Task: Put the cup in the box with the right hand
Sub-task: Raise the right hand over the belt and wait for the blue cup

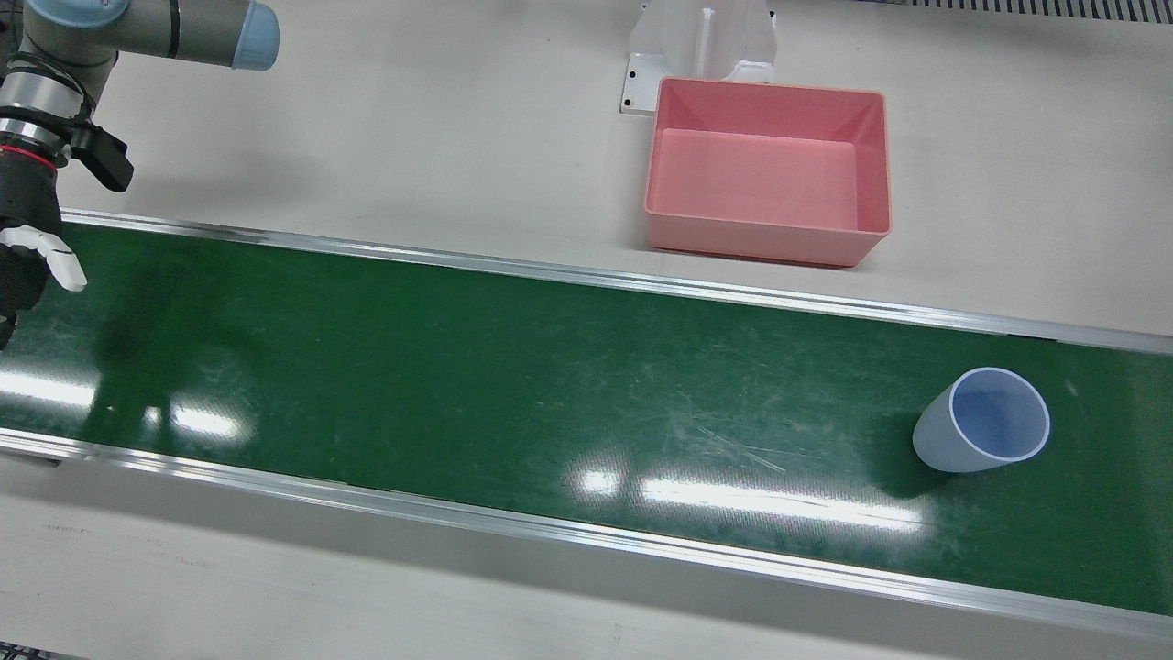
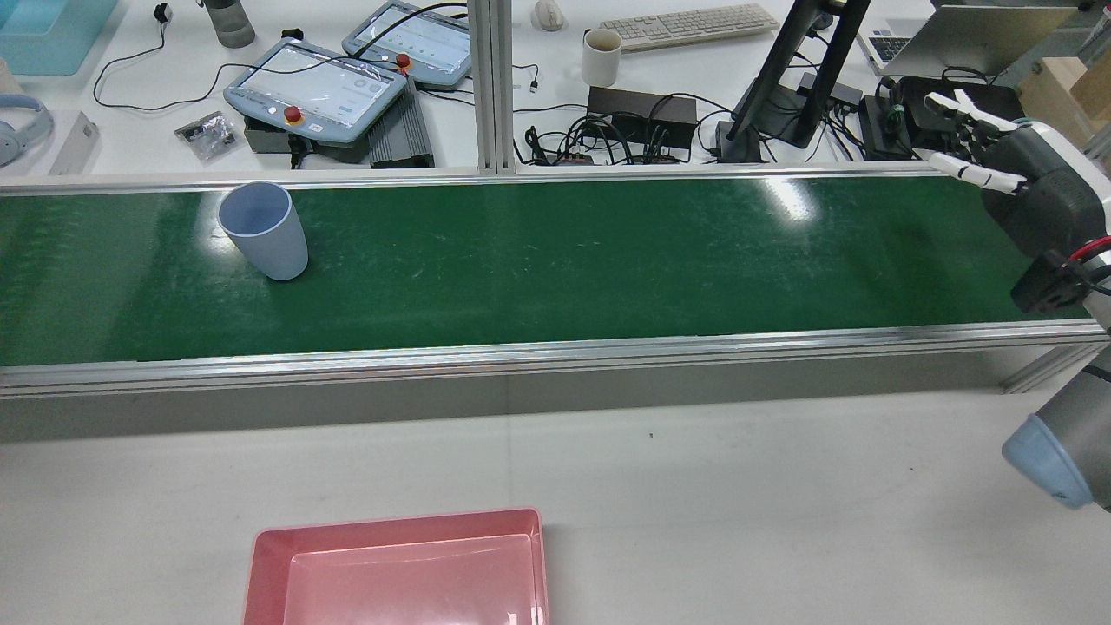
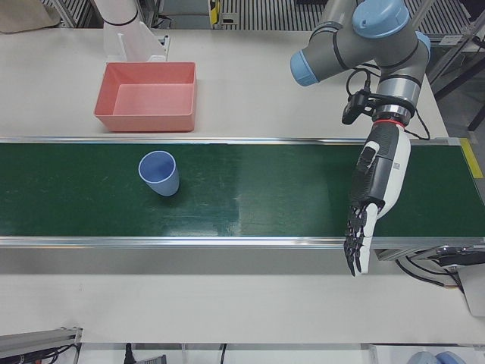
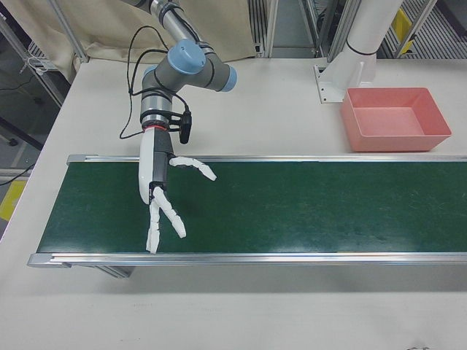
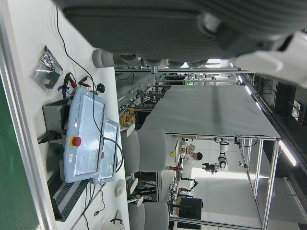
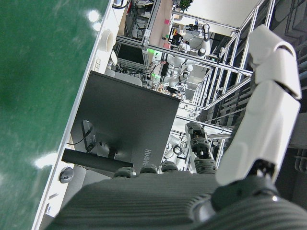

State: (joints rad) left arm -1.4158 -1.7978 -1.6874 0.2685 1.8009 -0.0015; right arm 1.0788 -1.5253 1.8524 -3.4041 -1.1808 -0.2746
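Observation:
A pale blue cup (image 1: 985, 431) (image 2: 263, 230) (image 3: 159, 173) stands upright, mouth up, on the green belt (image 1: 458, 367), with nothing touching it. The pink box (image 1: 761, 243) (image 2: 399, 519) (image 3: 144, 121) (image 4: 398, 142) sits empty on the white table on the robot's side of the belt. My right hand (image 1: 23, 247) (image 2: 1015, 187) (image 4: 157, 193) hangs over the belt's far end, a long way from the cup, fingers spread and holding nothing. My left hand (image 3: 371, 197) reaches across the belt on the cup's other side, fingers stretched out and empty.
Aluminium rails (image 1: 586, 275) edge the belt on both sides. A white pedestal (image 1: 701, 46) stands just behind the box. Beyond the belt, a desk carries teach pendants (image 2: 312, 87), a monitor stand (image 2: 798, 78), cables and a mug (image 2: 601, 56).

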